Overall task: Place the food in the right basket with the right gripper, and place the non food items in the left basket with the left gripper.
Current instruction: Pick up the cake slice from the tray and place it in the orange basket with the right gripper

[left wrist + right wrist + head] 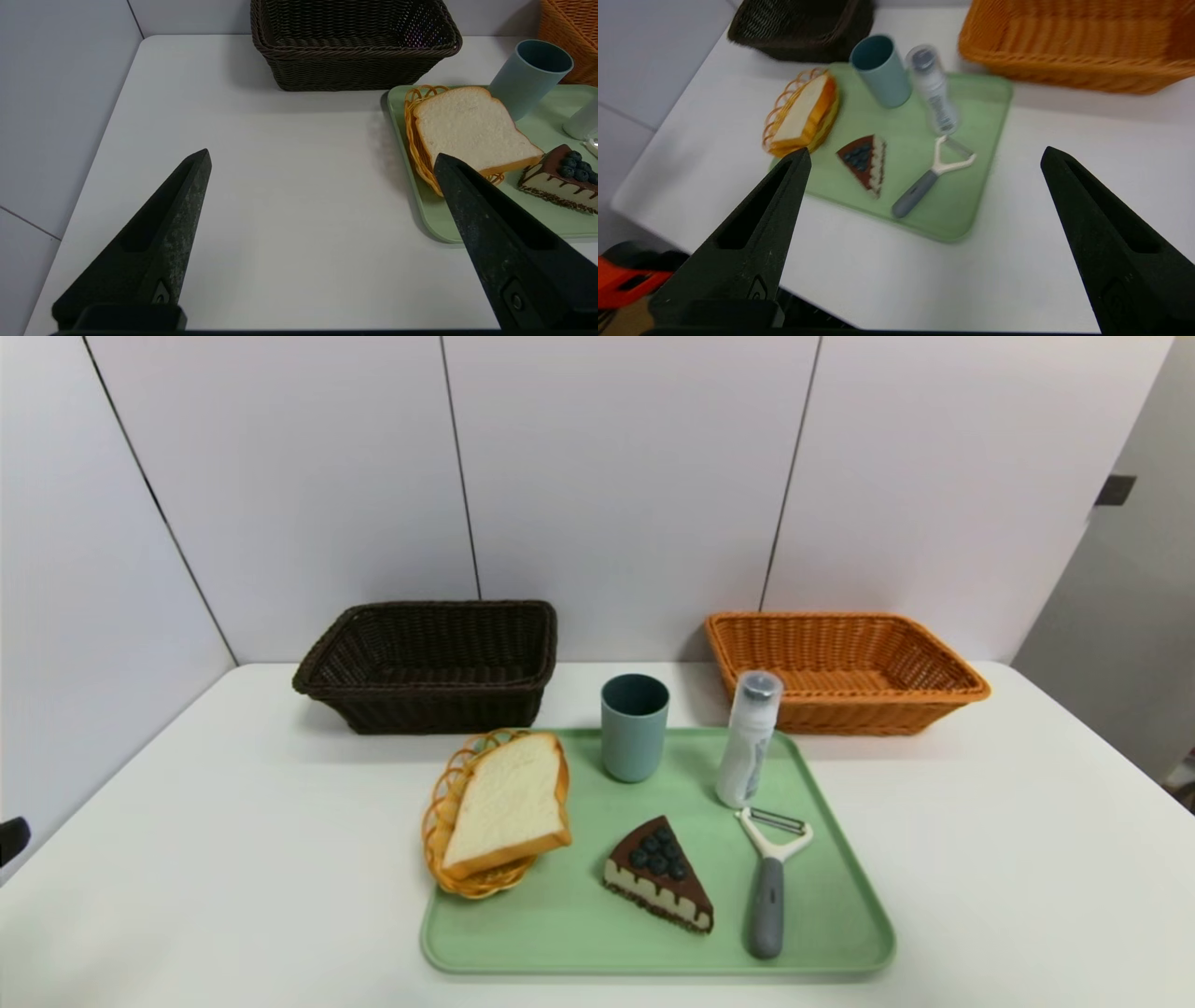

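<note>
On a green tray (pixel 840 915) lie a bread slice (pixel 509 803) in a small orange wicker dish (pixel 439 821), a chocolate cake wedge (pixel 658 873), a blue-grey cup (pixel 635 726), a white bottle (pixel 747 742) and a grey-handled peeler (pixel 770 887). The dark brown basket (pixel 429 663) stands behind the tray on the left, the orange basket (pixel 845 667) on the right. My left gripper (pixel 322 155) is open over bare table left of the tray. My right gripper (pixel 925 149) is open above the table's near edge, short of the tray (pixel 971 196). Only a bit of the left one shows in the head view.
The white table (pixel 1027 859) ends at panelled walls behind and to the left. Bare tabletop lies on both sides of the tray. An orange-red object (pixel 626 280) sits below the table's near edge in the right wrist view.
</note>
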You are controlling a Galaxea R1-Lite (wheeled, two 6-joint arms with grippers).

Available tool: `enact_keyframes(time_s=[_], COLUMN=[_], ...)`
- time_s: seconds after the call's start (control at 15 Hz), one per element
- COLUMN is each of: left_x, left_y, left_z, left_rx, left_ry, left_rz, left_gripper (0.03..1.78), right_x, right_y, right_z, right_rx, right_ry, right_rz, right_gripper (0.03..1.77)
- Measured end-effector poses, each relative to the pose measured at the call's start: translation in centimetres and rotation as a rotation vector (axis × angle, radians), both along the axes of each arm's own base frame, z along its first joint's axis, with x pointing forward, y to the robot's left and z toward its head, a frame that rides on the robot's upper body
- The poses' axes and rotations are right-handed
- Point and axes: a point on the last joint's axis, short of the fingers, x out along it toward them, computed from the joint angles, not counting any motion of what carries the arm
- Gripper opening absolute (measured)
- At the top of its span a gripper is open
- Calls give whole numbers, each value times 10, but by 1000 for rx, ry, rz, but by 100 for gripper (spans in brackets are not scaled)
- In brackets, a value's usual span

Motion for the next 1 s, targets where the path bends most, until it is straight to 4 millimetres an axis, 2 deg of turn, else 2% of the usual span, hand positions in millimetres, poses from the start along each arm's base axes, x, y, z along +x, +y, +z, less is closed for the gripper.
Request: enact_keyframes(time_s=[0.13,0.27,0.53,0.8,1.0], left_x=[15,24,36,46,47], left_y=[0,0,-1,-2,-4], left_z=[5,2,-6,-16,-24], left_rx=[-17,-18,-16,-16,-19], left_ry=[40,105,172,141,211], left_rz=[2,1,-12,-28,-65], left_gripper=[169,169,169,169,169], right_x=[26,48,72,88,99], right_y=[27,65,138,185,211], right_z=[0,-7,-22,-43,-65], right_rx=[-4,-51,-204,-372,-490], right_ry=[154,263,381,494,501], right_rz=[66,89,130,201,287], right_gripper=[170,170,170,170,170])
